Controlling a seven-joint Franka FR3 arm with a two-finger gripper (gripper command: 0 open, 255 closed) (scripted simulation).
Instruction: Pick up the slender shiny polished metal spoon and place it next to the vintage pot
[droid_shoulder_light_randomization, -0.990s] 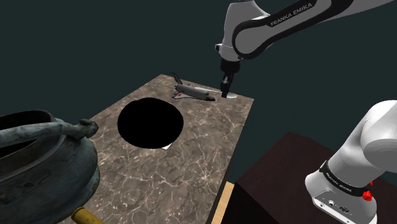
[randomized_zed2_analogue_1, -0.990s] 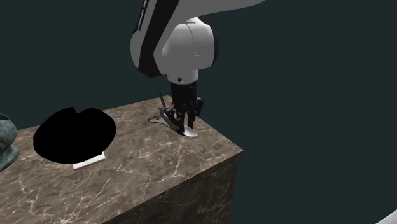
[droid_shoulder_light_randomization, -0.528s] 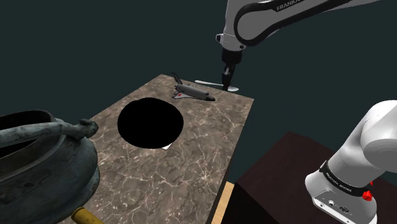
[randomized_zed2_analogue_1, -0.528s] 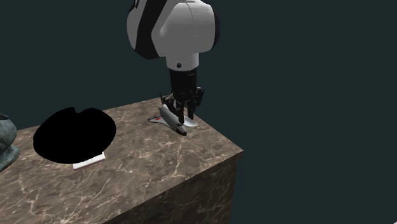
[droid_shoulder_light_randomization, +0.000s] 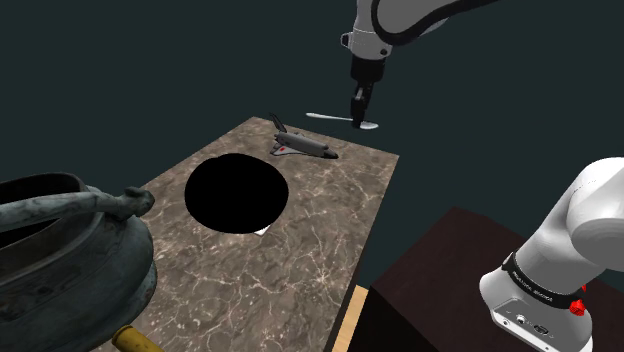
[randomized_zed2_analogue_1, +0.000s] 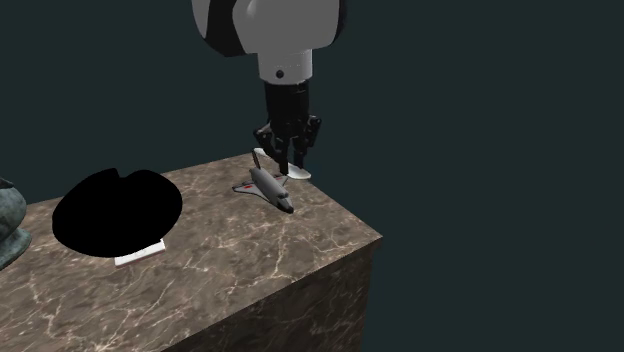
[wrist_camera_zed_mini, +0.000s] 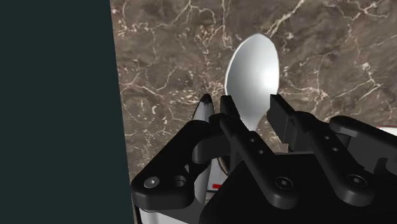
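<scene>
A slender shiny spoon (droid_shoulder_light_randomization: 340, 119) hangs level in the air above the far end of the marble table (droid_shoulder_light_randomization: 320, 240). My gripper (droid_shoulder_light_randomization: 360, 112) is shut on its neck, just behind the bowl (wrist_camera_zed_mini: 254, 73). In the wrist view the black fingers (wrist_camera_zed_mini: 233, 122) clasp the spoon, with the marble top well below. The second exterior view has the gripper (randomized_zed2_analogue_1: 290, 168) and the spoon's bowl (randomized_zed2_analogue_1: 299, 174) lifted over the table's far corner. A dark greenish-bronze pot (droid_shoulder_light_randomization: 70, 250) with a cast handle stands at the near left end of the shoulder view, far from the spoon.
A toy space shuttle (droid_shoulder_light_randomization: 300, 147) lies on the table just below and beside the gripper. A round black area (droid_shoulder_light_randomization: 237, 192) covers the table's middle, with a white card (randomized_zed2_analogue_1: 140, 252) peeking out from under it. A yellow object (droid_shoulder_light_randomization: 135, 340) lies by the pot. The table's edge (droid_shoulder_light_randomization: 375, 220) drops off toward the stand (droid_shoulder_light_randomization: 440, 280).
The gripper has risen straight up from the table's far end with the spoon clasped in it. The spoon has left the surface. The shuttle and pot have not moved.
</scene>
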